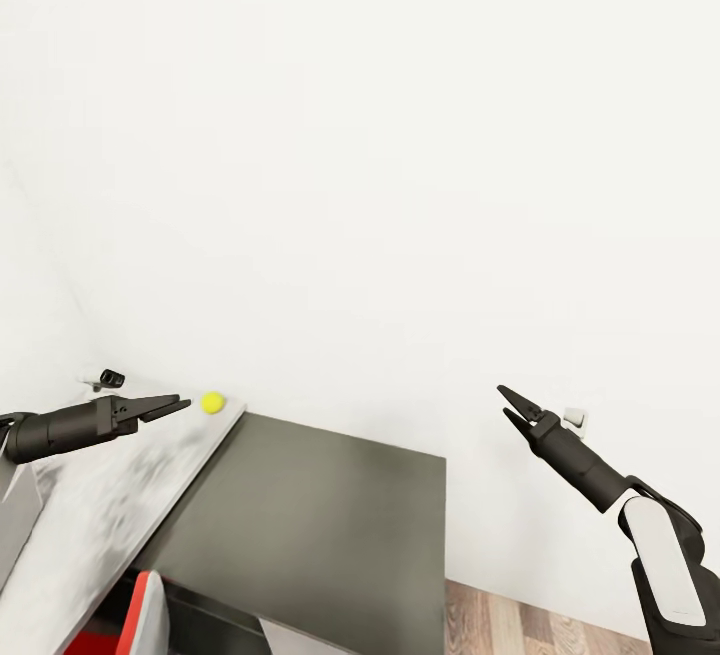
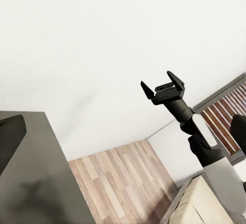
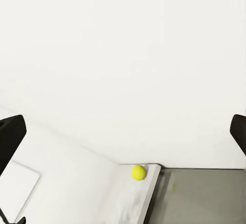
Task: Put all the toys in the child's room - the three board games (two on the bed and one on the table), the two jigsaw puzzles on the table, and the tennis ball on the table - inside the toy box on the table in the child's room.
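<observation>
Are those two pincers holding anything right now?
No. The left pincer and the right pincer hang in the air with nothing between their fingers; the tennis ball lies on the table.

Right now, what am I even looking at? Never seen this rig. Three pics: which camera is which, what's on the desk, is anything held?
It is a simulated two-armed robot. The head view looks down over both arms: the left gripper and the right gripper are black two-finger claws, both open and holding nothing. The other two pictures come from cameras on each wrist; the left wrist view catches the right gripper across from it. On the pale grey table sits a yellow tennis ball near the wall, also seen from the right wrist. Beside it is the lower dark grey section.
</observation>
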